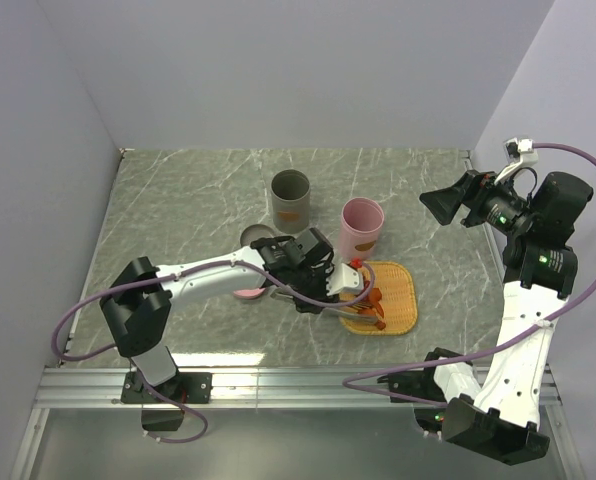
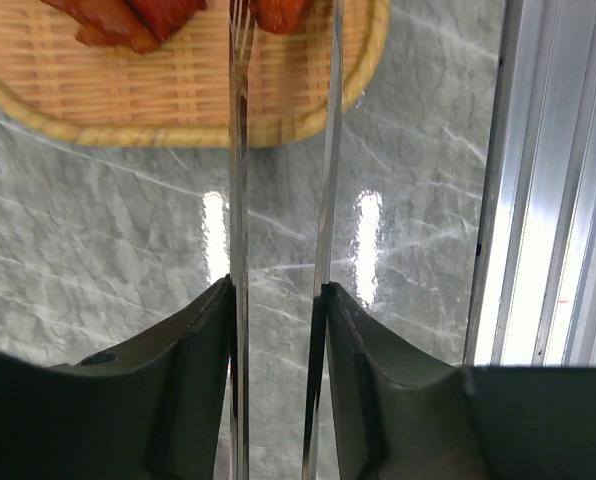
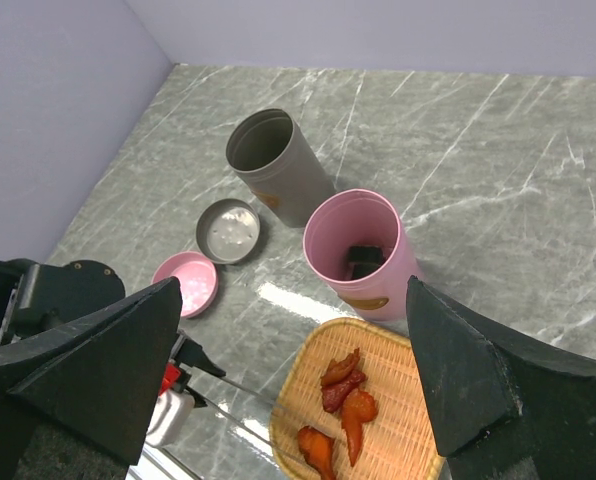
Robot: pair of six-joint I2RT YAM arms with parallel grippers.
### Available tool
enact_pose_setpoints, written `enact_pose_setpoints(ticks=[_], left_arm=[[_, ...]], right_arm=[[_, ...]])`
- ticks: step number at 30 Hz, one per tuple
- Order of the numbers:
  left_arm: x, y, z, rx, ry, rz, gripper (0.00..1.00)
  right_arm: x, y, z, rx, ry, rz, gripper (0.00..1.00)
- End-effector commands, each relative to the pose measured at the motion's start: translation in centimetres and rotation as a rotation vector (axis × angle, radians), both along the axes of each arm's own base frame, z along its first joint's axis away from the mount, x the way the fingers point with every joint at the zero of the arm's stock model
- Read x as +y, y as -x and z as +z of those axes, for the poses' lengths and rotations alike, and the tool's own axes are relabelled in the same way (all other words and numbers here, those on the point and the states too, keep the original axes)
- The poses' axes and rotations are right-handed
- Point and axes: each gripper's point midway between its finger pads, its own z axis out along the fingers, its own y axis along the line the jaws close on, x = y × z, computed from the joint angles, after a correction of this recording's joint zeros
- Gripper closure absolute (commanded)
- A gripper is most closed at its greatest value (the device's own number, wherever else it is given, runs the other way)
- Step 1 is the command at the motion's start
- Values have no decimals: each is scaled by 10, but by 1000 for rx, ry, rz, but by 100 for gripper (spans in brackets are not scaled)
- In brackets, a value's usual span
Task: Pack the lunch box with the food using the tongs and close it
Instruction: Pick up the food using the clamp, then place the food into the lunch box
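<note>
My left gripper (image 1: pixel 328 292) (image 2: pixel 278 290) is shut on the tongs (image 2: pixel 237 180), one finger pressing on each silver arm. The tongs (image 1: pixel 350 309) (image 3: pixel 248 393) reach over the near left edge of the orange woven tray (image 1: pixel 403 300) (image 2: pixel 178 100) (image 3: pixel 398 435), their tips at an orange-red food chunk (image 3: pixel 318 452). Other chunks (image 3: pixel 341 378) (image 2: pixel 118 15) lie on the tray. The pink cylindrical lunch box (image 1: pixel 362 226) (image 3: pixel 363 250) stands uncovered behind the tray, with a dark-wrapped piece (image 3: pixel 366 258) inside. My right gripper (image 1: pixel 446 205) (image 3: pixel 294 290) hangs open, high above the scene, holding nothing.
A grey cylindrical container (image 1: pixel 290 198) (image 3: pixel 275 165) stands uncovered left of the pink one. A grey lid (image 1: pixel 253 236) (image 3: pixel 228 228) and a pink lid (image 1: pixel 248 293) (image 3: pixel 185 283) lie on the marble table. An aluminium rail (image 2: pixel 548 200) runs along the near edge.
</note>
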Motion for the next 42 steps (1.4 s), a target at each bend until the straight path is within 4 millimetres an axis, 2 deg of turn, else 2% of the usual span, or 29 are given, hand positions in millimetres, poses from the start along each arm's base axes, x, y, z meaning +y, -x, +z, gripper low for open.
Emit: enact_pose_setpoints(ticks=[1,13,19,22,23,25,26,29,31,32,34,35,42], left_arm=[[-21,-1,33,-17,104,-15,57],[-8,-12,87,-67,195,50,63],[2,-35,125,-99,255,100,63],[9,-55,159,-104,323,152,63],[17,-67,167,-110,340,187,63],[23,-74,183,-98,378,218,63],[32,-86,197,-113,408,254,63],[50,-105,218,-112,458,331,62],[60,-114,226,-99,483,373,62],[72,-127,228,-104,486,423,62],[84,-139,229,-106,490,478,62],[95,-150,229,-109,490,520,62],[143,-187,217,-112,468,695,62]], right_arm=[[-2,2,10,-50,25,-12,0],[-1,4,12,-55,25,-7,0],[-1,2,12,-49,20,-5,0],[-1,2,12,-52,23,-1,0],[-1,2,12,-52,20,0,0],[-1,2,12,-49,19,1,0],[0,3,13,-54,20,6,0],[0,2,13,-52,18,6,0],[-1,1,13,-52,19,7,0],[0,1,13,-50,17,9,0],[0,1,13,-50,17,10,0],[0,1,13,-50,15,11,0],[0,2,11,-48,15,10,0]])
